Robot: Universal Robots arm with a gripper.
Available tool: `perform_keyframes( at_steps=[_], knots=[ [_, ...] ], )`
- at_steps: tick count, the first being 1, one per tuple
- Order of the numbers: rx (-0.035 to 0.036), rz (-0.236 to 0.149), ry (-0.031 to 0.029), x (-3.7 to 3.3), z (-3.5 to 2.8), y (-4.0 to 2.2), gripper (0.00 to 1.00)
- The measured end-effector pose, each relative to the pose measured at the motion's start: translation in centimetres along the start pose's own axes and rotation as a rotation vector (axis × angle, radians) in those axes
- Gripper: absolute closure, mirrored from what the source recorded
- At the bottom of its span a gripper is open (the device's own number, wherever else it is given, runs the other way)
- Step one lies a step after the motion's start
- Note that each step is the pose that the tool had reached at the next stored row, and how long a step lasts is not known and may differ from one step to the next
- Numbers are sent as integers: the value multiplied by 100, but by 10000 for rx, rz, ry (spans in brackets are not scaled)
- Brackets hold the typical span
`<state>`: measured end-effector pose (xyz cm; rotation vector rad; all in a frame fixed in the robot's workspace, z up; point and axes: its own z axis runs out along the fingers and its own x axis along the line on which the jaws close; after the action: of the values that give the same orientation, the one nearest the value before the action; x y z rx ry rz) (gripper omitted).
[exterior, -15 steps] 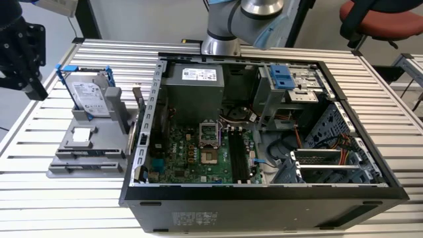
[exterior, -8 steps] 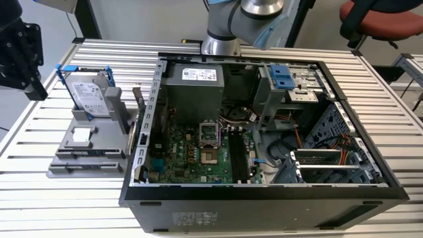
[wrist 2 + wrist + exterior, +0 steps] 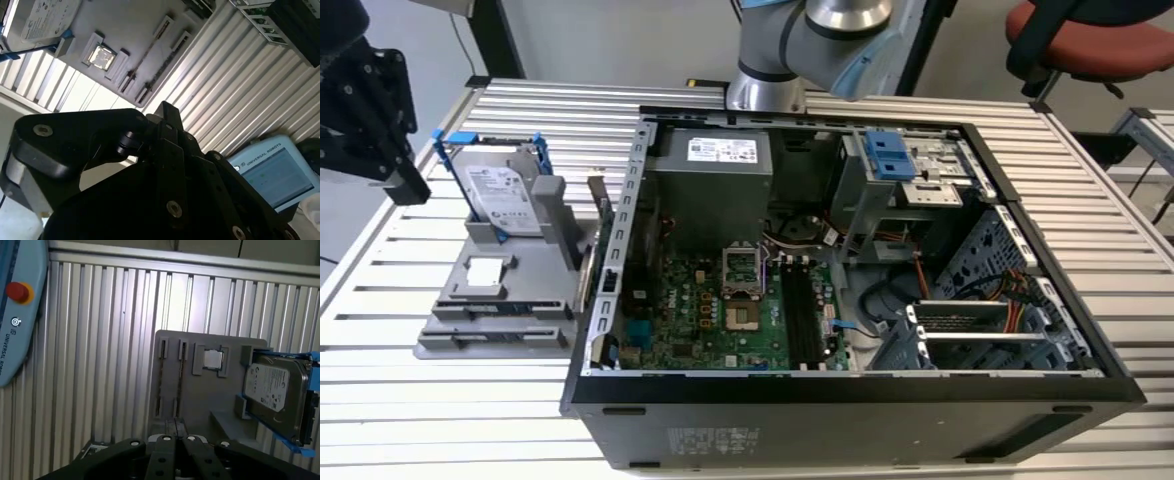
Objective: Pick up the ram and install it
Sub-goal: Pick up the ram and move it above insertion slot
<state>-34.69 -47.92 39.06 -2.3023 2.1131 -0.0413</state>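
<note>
Relation of fingers to ram. The ram (image 3: 179, 386) is seen in the first wrist view as a thin strip standing on edge in a slot of the grey fixture (image 3: 205, 405), which lies on the slatted table (image 3: 100, 365). A second, similar strip is held parallel just beside it, and the hard drive (image 3: 272, 400) sits at the fixture's far side. The strip's long axis runs almost straight toward the fingers (image 3: 171, 429), which are placed off its near end and apart from it. The fingers are drawn close together, with nothing held between them. The open computer case (image 3: 638, 200) is shown in the exterior view, to the right of the fixture.
</note>
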Motion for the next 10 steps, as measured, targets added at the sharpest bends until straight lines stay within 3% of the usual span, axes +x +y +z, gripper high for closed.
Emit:
perform_keyframes(
  at_steps=[2,5,10],
  knots=[
    [-51,39,87,-1,2,0,100],
    [-336,287,83,-1,5,0,100],
    [-353,592,87,-1,10,0,100]
  ],
)
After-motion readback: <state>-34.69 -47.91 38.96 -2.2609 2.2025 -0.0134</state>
